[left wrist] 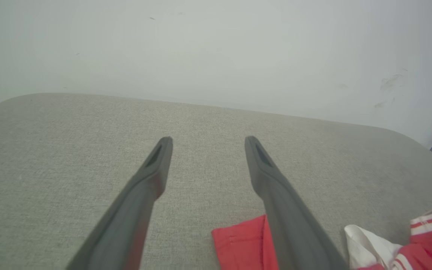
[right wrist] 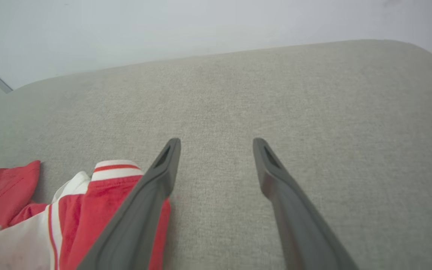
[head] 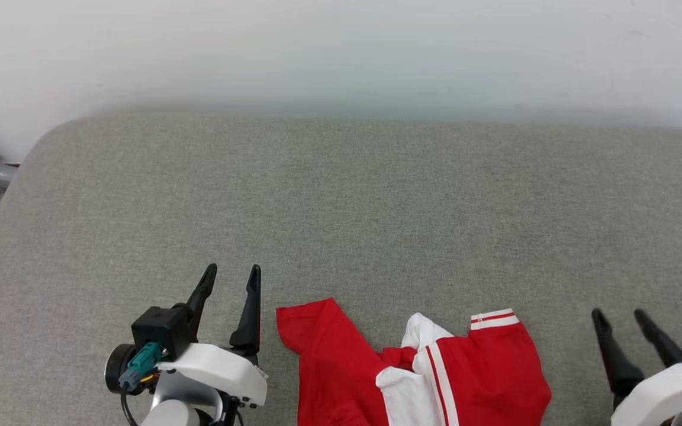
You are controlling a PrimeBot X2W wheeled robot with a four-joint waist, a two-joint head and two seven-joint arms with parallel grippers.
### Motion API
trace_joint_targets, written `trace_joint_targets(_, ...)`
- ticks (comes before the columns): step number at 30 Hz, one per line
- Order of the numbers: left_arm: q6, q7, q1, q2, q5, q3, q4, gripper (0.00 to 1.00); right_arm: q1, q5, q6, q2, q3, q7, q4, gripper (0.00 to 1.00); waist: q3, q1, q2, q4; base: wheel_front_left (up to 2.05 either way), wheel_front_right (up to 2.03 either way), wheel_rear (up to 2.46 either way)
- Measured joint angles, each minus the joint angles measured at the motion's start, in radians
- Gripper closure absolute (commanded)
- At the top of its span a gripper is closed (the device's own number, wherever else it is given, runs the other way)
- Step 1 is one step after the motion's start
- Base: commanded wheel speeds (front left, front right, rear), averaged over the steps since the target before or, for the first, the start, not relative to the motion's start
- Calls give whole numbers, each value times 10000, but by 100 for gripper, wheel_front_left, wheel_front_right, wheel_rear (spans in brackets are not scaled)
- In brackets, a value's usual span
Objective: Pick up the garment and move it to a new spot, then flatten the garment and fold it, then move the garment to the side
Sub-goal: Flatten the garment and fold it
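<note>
The left jaws stand wide and empty, just beside a red corner of the garment [head: 483, 378]. The right jaws are equally wide and empty, and sit apart from it on the other side. The garment, red with white panels, lies rumpled between the two arms at the near edge of the grey fabric surface [head: 341, 207], which backs onto a pale wall [head: 341, 53].

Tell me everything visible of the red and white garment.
The garment is a red jersey-like shirt with white panels and a red-and-white striped cuff, crumpled and bunched, not flat. It lies on the grey fabric surface at the head view's bottom edge, between the open left gripper and right gripper; neither appears to touch it.
</note>
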Motion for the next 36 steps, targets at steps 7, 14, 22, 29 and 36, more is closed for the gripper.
trace_joint_targets(7, 44, 75, 58, 12, -59, -100, -102, 0, 725, 56, 0, -282, 502, 2437, -1252, 0, -74, 0, 0, 38, 0, 0, 0)
trace_joint_targets(14, 42, 75, 82, -6, -79, -184, -128, 0, 636, 441, 0, -1317, 2266, 4721, -2487, 0, -41, 0, 0, 201, 0, 0, 0)
trace_joint_targets(22, -6, 27, -118, -190, -94, -221, -105, 0, -516, 928, 4, -2096, 4401, 5804, -2295, 0, 356, 0, 0, 545, 0, 0, 0)
trace_joint_targets(29, -59, -58, -414, -330, -75, -144, -4, 0, -997, 1229, 4, -2652, 5164, 6429, -918, 0, 903, 1, 0, 873, 0, 0, 0)
trace_joint_targets(36, -134, -73, -451, -437, -13, 12, 182, 0, -1452, 1429, 0, -2617, 5173, 5714, -550, 100, 1057, 2, 0, 999, 0, 0, 0)
